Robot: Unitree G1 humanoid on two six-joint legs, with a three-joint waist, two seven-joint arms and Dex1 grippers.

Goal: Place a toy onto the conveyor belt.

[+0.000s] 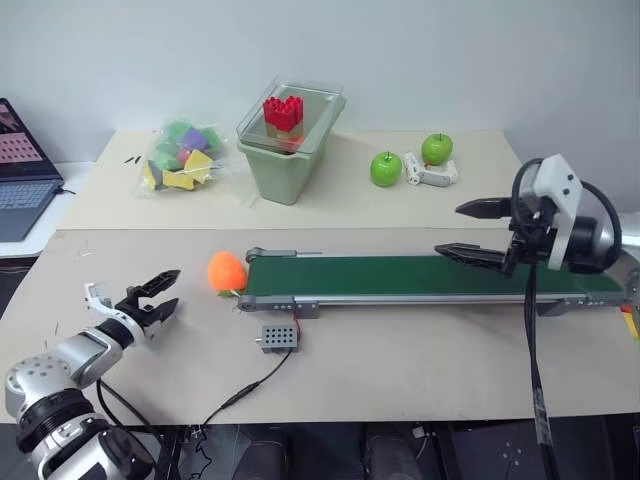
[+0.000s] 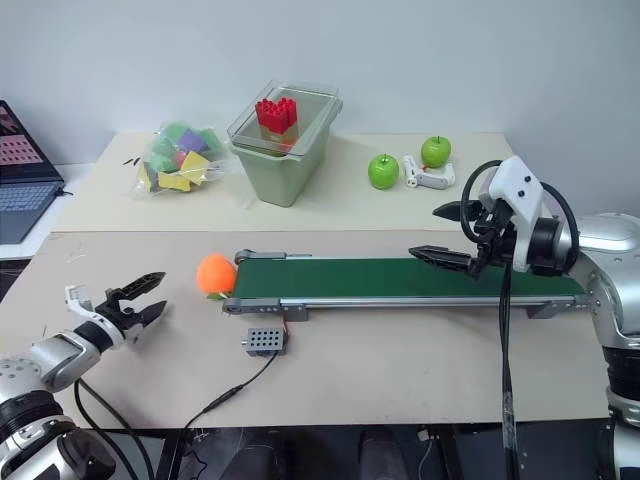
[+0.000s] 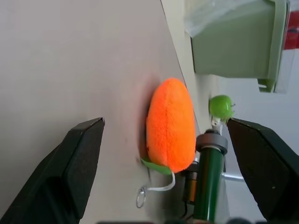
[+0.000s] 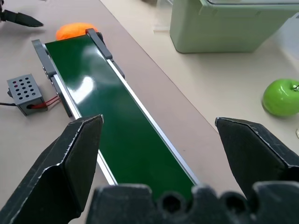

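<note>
The left arm reaches low over the table, its left gripper roughly level and aimed at the toy, fingers spread wide and holding nothing, short of the toy. The toy lies on the table against the left end of the conveyor belt. The right gripper hovers above the belt's right part, fingers apart, empty.

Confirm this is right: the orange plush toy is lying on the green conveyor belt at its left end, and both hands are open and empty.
Not quite. The orange plush toy lies on the table, just off the left end of the conveyor belt, not on it; the left eye view shows this. The rest holds: the left hand and the right hand are open and empty.
</note>
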